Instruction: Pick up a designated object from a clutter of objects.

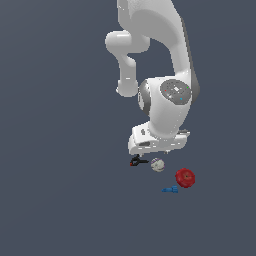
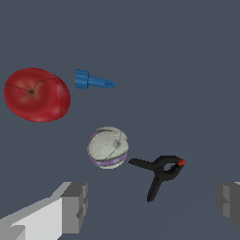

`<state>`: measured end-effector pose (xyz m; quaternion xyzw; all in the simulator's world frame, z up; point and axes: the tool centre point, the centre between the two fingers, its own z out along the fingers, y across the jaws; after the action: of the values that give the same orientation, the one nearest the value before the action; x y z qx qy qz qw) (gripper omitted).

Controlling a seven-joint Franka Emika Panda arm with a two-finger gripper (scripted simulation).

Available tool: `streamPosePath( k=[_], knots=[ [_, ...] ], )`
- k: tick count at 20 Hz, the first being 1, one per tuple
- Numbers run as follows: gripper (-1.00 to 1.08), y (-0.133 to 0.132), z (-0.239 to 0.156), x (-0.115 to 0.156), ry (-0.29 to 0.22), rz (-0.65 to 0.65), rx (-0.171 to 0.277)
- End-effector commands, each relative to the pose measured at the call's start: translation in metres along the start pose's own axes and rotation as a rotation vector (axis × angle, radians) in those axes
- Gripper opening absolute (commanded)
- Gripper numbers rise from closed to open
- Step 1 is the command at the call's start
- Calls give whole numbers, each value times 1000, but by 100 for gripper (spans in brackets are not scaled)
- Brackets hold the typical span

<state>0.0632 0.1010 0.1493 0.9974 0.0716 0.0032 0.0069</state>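
In the exterior view, going from its left to its right, four small things are lying close together on the dark grey surface (image 1: 55, 200), whose edges and corners are not showing in either view. First, a black clamp (image 1: 136, 161) with a red tip is lying directly under the white arm's (image 1: 165, 105) hand. Just beside it, on the exterior view's right, a whitish-grey ball (image 1: 157, 164) is sitting with faint darker markings. It is apart from the clamp by a small gap. Further right and slightly nearer the camera, a small blue peg (image 1: 171, 189) is lying flat, and a red apple (image 1: 185, 177) is sitting just beside it.

The gripper (image 2: 152, 204) is hanging above the clamp and the ball, touching neither. In the wrist view its two grey fingers (image 2: 75, 206) are standing wide apart and holding nothing. The ball (image 2: 108, 147) is lying just beyond the gap between them, nearer one finger, and the clamp (image 2: 159, 174) is lying beside it, closer to the middle of the gap. The apple (image 2: 36, 94) and the peg (image 2: 92, 80) are lying beyond the ball, near each other but apart.
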Motion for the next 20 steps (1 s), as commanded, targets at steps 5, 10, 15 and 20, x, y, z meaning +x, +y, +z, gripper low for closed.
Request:
streamPosePath(
  k=[5, 10, 15, 20],
  knots=[
    [100, -27, 43, 5, -3, -14, 10],
    [100, -36, 59, 5, -5, -19, 13],
    [100, -38, 61, 5, -6, -20, 14],
    [100, -38, 75, 4, -6, -20, 14]
  ],
)
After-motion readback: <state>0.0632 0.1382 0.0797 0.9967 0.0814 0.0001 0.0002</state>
